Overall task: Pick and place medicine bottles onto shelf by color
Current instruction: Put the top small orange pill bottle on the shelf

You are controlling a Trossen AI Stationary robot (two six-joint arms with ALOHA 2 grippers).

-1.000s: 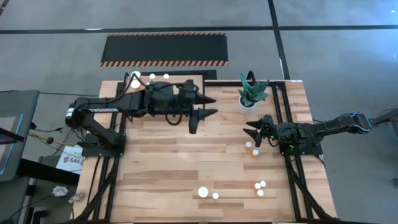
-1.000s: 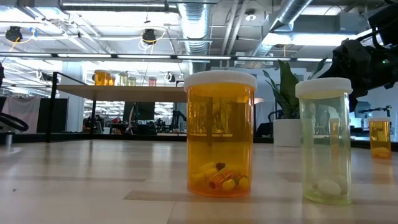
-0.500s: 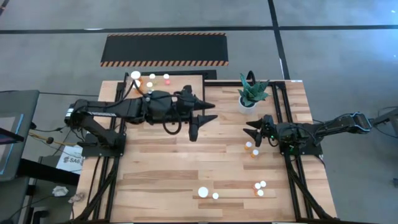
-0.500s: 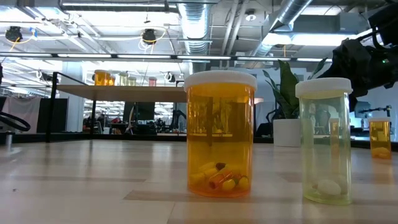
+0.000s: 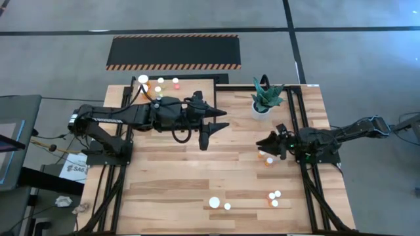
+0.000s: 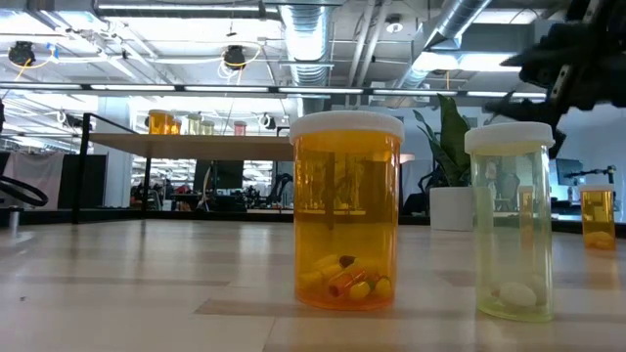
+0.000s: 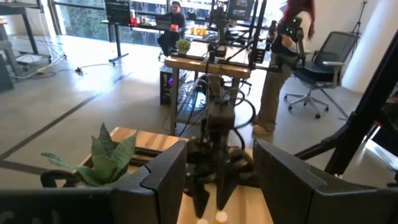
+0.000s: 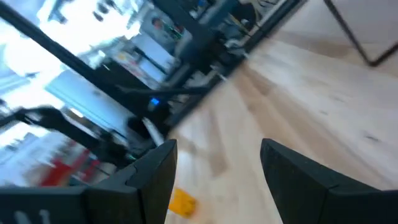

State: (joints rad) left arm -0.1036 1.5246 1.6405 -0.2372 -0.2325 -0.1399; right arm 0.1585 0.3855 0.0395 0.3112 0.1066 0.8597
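The two medicine bottles [image 5: 265,156] next in line stand on the table [image 5: 170,177] directly under and just ahead of the right gripper [image 5: 266,142], one with an orange body showing below its white cap; in the right wrist view an orange bottle [image 8: 182,201] lies just beyond the fingertips, slightly to one side of the gap. Judge this as the approach step of a pick: the right gripper has its jaws spread wide and holds nothing. Your next move calls for lining the gap up over one cap, lowering until the fingers flank the body, and closing without knocking the neighbouring bottle, which stands close by it. Note that the bottles are small white-capped cylinders; in the low view the near pair reads as an amber bottle [image 6: 347,210] with mixed capsules at its base and a pale yellowish bottle [image 6: 511,222] holding a white tablet, both upright. Further bottles [image 5: 273,198] wait near the table's front edge, well apart from the right gripper. The shelf [image 5: 197,84], at the far side of the table beyond the left gripper [image 5: 214,121], already carries several bottles [image 5: 159,84] at its left end. The left gripper hangs over the table just in front of the shelf, jaws partly open and empty. A potted plant [image 5: 265,98] stands between the shelf and the right arm; route around it.
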